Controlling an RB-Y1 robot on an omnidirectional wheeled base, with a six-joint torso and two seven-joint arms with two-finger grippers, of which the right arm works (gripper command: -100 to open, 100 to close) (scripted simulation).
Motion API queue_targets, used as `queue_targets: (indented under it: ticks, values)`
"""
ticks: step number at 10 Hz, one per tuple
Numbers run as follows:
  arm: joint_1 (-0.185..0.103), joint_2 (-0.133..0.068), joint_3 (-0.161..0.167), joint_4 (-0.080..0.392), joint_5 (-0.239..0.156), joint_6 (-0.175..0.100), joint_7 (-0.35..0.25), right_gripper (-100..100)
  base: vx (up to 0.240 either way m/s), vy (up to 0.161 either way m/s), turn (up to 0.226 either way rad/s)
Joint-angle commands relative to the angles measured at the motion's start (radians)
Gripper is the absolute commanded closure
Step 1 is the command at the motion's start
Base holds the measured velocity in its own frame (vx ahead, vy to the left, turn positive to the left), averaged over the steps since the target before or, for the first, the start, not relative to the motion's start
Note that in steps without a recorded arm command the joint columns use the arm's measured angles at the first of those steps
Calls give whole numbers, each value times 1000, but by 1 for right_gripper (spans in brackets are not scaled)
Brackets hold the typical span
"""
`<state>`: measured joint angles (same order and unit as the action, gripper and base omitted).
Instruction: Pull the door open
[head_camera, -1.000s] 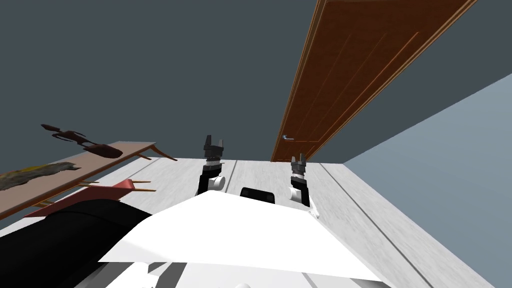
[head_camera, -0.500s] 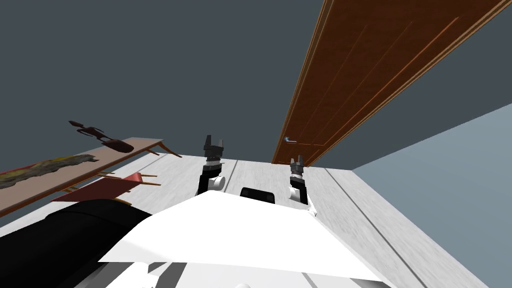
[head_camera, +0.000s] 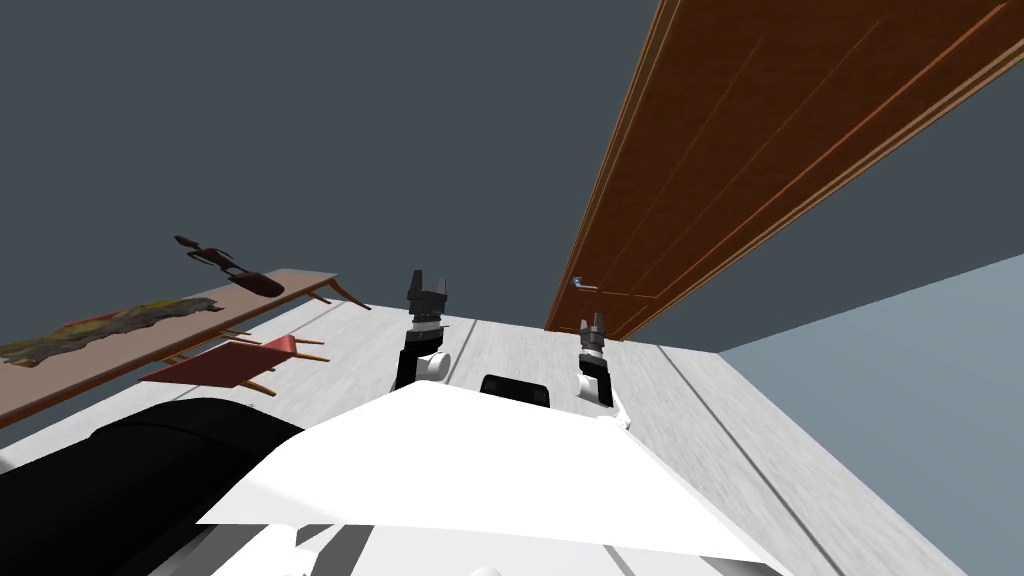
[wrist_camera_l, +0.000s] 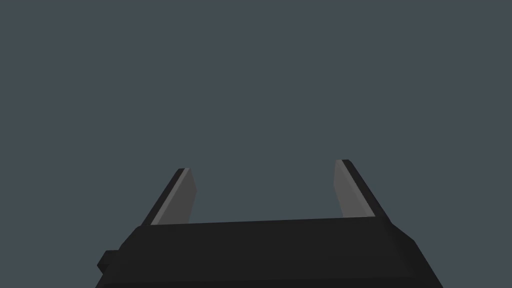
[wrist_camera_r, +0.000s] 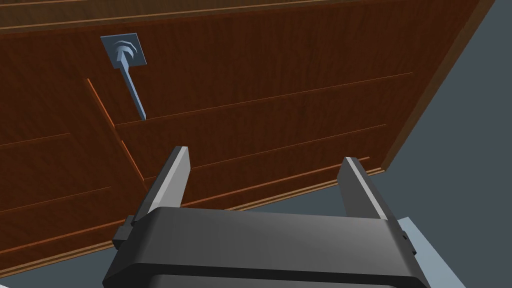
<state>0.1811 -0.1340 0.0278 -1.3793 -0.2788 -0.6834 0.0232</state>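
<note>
Dark brown, wood-grained panelled door (head_camera: 720, 170): upper part cut off from view; shut or ajar, I cannot tell. One grey-blue lever handle on a square plate (wrist_camera_r: 131, 80) near the door's long edge. My right gripper (wrist_camera_r: 265, 155) faces the door, short of the handle, blades spread wide, empty. Left gripper (wrist_camera_l: 262, 165), left of the door, likewise spread, empty.

The floor (head_camera: 700, 420) is pale grey boards with thin dark seams running toward the far wall, where the foot of the brown door (head_camera: 750, 150) meets it. Along the left stands a long brown counter (head_camera: 150, 342) on slim wooden legs. A mottled yellow and dark spread (head_camera: 120, 320) lies along its top. At its far end stands a dark, thin-limbed figurine (head_camera: 232, 268). Just beside the counter, on the floor, is a red seat (head_camera: 232, 362) with thin wooden legs.
</note>
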Motion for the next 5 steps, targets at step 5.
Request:
queue_targets:
  ticks: [5]
  values:
    - [-43, -12, 0, 121, -36, -23, 21, -100, 55, -73, 91]
